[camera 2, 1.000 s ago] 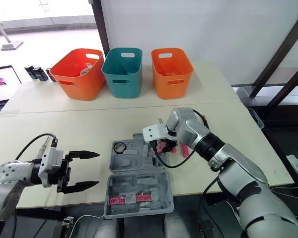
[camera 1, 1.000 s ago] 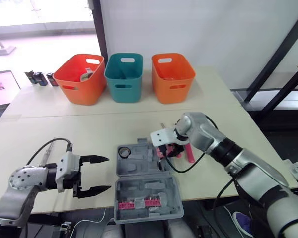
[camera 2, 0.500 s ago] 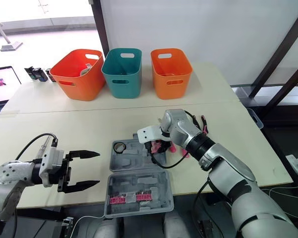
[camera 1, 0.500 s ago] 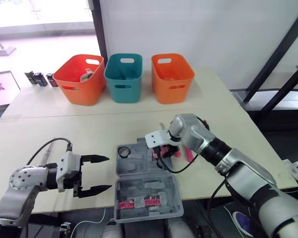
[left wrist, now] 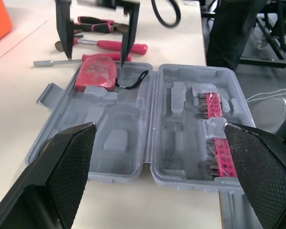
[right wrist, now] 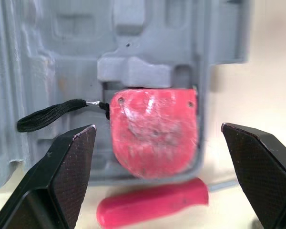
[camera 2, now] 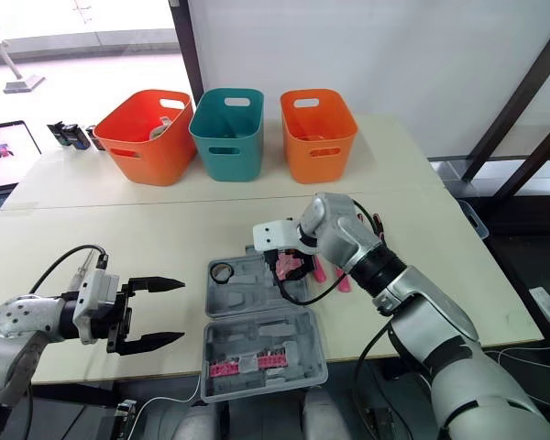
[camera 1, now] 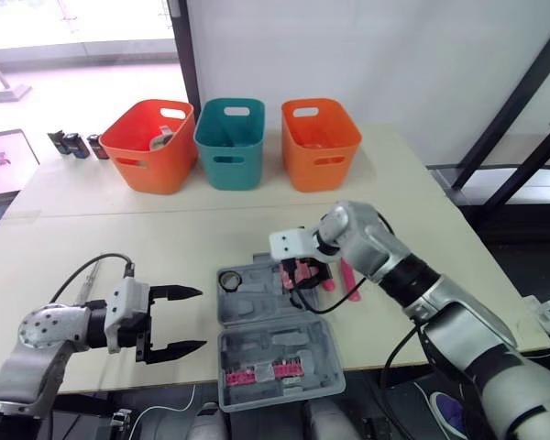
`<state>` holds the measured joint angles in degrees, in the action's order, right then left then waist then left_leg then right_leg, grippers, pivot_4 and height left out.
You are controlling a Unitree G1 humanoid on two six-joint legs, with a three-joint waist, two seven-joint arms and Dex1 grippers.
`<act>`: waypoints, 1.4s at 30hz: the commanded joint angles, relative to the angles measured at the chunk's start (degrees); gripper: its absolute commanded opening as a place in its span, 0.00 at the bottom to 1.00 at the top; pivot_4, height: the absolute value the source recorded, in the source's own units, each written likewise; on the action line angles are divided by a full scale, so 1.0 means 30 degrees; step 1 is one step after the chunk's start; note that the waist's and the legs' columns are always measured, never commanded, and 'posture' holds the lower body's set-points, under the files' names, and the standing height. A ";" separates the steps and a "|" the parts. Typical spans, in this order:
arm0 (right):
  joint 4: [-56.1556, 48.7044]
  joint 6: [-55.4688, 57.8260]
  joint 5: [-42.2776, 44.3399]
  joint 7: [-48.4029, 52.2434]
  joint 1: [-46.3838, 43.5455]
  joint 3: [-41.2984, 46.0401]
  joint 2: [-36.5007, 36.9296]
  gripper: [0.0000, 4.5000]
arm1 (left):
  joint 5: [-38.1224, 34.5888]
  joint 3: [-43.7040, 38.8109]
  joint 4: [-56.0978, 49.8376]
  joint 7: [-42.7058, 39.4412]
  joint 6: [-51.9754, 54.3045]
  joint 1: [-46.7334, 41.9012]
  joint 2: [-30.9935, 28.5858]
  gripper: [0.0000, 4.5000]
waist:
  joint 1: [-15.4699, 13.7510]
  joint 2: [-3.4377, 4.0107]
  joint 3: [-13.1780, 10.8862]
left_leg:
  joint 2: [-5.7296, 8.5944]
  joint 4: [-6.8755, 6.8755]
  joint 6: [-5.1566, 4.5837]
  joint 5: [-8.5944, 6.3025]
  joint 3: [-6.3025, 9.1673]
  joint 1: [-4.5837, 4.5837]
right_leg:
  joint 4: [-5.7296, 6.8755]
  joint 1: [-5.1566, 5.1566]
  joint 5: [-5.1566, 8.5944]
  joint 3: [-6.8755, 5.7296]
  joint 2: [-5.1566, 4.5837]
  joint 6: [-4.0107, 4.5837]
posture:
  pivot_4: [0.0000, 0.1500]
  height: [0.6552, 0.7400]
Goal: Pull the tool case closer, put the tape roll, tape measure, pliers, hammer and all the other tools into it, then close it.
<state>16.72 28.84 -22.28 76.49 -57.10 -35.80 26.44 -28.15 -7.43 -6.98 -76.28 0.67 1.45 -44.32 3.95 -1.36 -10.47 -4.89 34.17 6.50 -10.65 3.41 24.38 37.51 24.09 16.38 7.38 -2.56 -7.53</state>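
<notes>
Fingers spread, the right gripper [camera 1: 301,275] hangs over the pink tape measure [right wrist: 155,129], which sits in the open grey plastic tool case [camera 1: 257,307]. The pink-handled hammer [left wrist: 114,45] lies at its 6 o'clock, handle running 9-to-3, likely this arm's reach.

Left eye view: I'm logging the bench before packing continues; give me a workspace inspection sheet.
Surface: beige table.
Job's things: open grey plastic tool case at near edge; pink tape measure in its recess; black tape roll inside; pink-handled hammer, pliers, metal rod on table beyond.
Clutter: orange plastic bin, teal bin, second orange bin, small dark items far left.
Grippers: left gripper open beside case; right gripper open over tape measure.
Cables: black cable loops below right gripper.
Surroundings: white wall, laptop.
</notes>
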 commanded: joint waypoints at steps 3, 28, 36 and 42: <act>-0.1225 0.1529 0.1363 -0.0923 0.0838 0.2054 -0.0057 0.79 | -0.0084 0.0080 -0.0392 -0.0105 -0.0163 -0.0115 0.0024 1.00 | 0.0022 -0.0001 0.0000 | 0.0000 0.0000 0.0000 0.0000 0.0001 -0.0001 | 0.0000 0.0001 0.0003 -0.0001 0.0001 0.0007 | 1.00 1.00; -0.2792 0.0269 0.6310 -0.9384 0.8685 0.7575 -0.1643 0.24 | 0.0001 0.0051 -0.0423 0.0250 0.0008 -0.0059 0.0146 1.00 | -0.0002 -0.0009 0.0005 | 0.0001 0.0003 0.0001 0.0001 0.0004 0.0000 | -0.0004 -0.0009 0.0013 0.0001 0.0000 0.0022 | 1.00 1.00; -0.1102 0.3416 0.6134 -1.0093 0.9401 0.6668 -0.1561 0.24 | -0.0090 -0.0092 -0.0656 0.0328 0.0276 -0.0102 -0.0062 1.00 | -0.0013 -0.0050 0.0034 | 0.0000 0.0000 0.0001 0.0000 0.0012 -0.0116 | -0.0029 -0.0136 0.0024 -0.0001 0.0001 0.0029 | 1.00 1.00; -0.0933 0.5054 0.5886 -1.0088 0.9511 0.5208 -0.1497 0.24 | -0.0112 -0.0179 -0.0699 0.0301 0.0390 -0.0117 -0.0154 1.00 | -0.0002 -0.0196 0.0184 | 0.0002 -0.0049 0.0008 -0.0008 0.0014 -0.0294 | -0.0105 -0.0322 0.0039 -0.0002 -0.0011 0.0036 | 1.00 1.00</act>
<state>9.80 39.63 -2.61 46.38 -31.69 -16.11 21.20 -27.91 -7.32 -7.35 -75.28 1.93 1.50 -44.14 3.94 -1.94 -9.91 -4.88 34.00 6.53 -10.67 3.45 23.47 37.20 23.12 16.50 7.38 -2.59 -7.42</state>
